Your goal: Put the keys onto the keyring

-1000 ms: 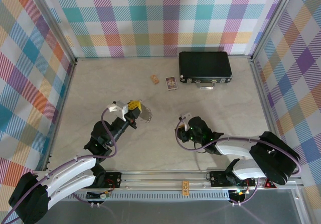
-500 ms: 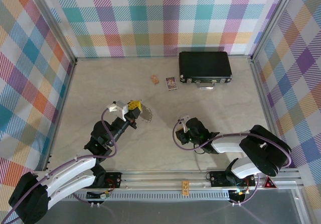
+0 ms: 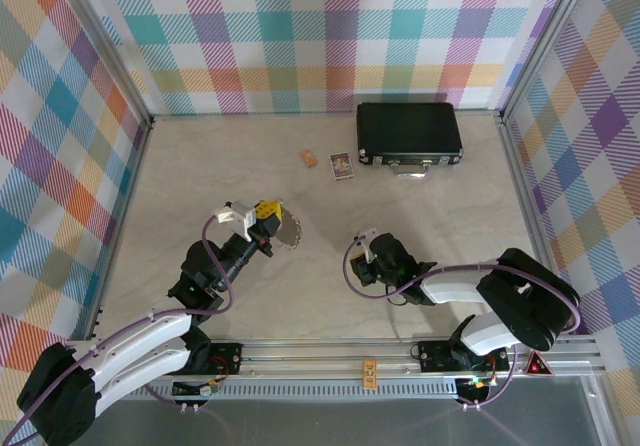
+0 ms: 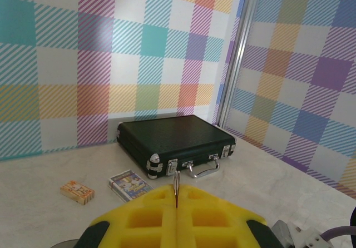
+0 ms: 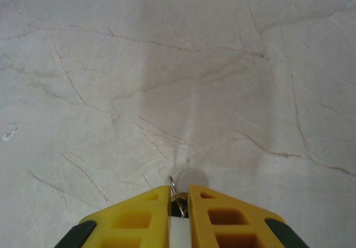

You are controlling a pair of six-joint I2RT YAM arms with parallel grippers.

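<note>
My left gripper (image 3: 270, 218) hovers above the table's left middle, shut on a round metal keyring (image 3: 288, 228) that juts out to its right. In the left wrist view the keyring (image 4: 176, 181) shows edge-on as a thin double wire between the closed yellow fingertips (image 4: 144, 214). My right gripper (image 3: 368, 263) sits low at the table's near middle, pointing left. In the right wrist view its yellow fingers (image 5: 222, 209) stand slightly open around a thin curved metal piece, seemingly a key (image 5: 176, 188), just above the table. The rest of that piece is hidden.
A black case (image 3: 409, 132) lies at the back right, its handle facing the arms. A card pack (image 3: 342, 165) and a small orange box (image 3: 309, 157) lie left of it. Checkered walls enclose the table on three sides.
My right gripper has drawn slightly left and nearer. The keyring in my left gripper has tilted a little; the left arm has barely moved.
</note>
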